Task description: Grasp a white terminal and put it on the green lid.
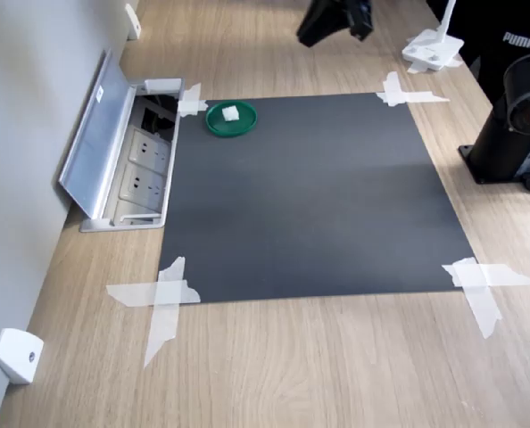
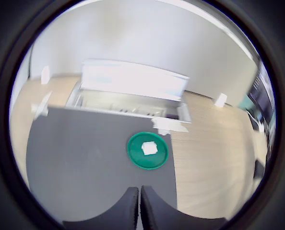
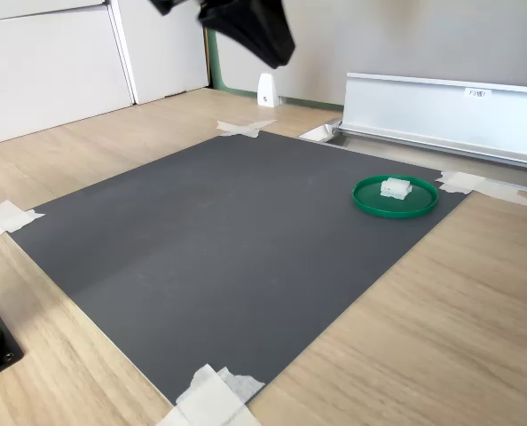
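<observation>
On the round, flat, dark green plastic lid [image 1: 231, 119] near a taped corner of the matte black mat [image 1: 310, 205], I see the tiny white plastic terminal [image 1: 231, 113]. My wrist view shows the black gripper [image 2: 140, 211], fingers pressed together, empty, well apart from the lid.

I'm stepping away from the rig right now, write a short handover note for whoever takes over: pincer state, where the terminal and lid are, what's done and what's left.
Pincer: empty, fingertips together, shut, raised well above the mat in the wrist view.
White terminal: sitting inside the green lid, roughly at its middle, apart from the pincer.
Green lid: flat on the black mat, at the mat's corner nearest the open socket box.
Done: terminal placed on the lid and released.
Left: nothing on the placement itself; probably just park the arm.
</observation>
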Available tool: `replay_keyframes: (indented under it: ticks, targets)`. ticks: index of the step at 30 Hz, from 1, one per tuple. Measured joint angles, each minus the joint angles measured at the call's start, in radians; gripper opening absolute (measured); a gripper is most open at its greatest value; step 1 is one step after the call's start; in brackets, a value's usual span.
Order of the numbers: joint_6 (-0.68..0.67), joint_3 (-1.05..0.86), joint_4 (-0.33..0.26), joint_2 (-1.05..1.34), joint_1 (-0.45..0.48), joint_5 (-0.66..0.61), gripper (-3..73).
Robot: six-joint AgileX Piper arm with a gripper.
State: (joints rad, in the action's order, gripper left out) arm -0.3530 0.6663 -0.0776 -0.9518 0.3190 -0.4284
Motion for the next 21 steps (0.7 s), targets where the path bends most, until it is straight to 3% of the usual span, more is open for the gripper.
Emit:
replay_keyframes:
  ticks: [4,13,21]
  targets:
    - [0.098,-0.153,0.014,0.139,0.0,0.076,-0.5]
    - [0.151,-0.418,0.004,0.35,0.0,0.304,-0.5]
    - [0.178,-0.578,-0.022,0.538,0.0,0.332,-0.6]
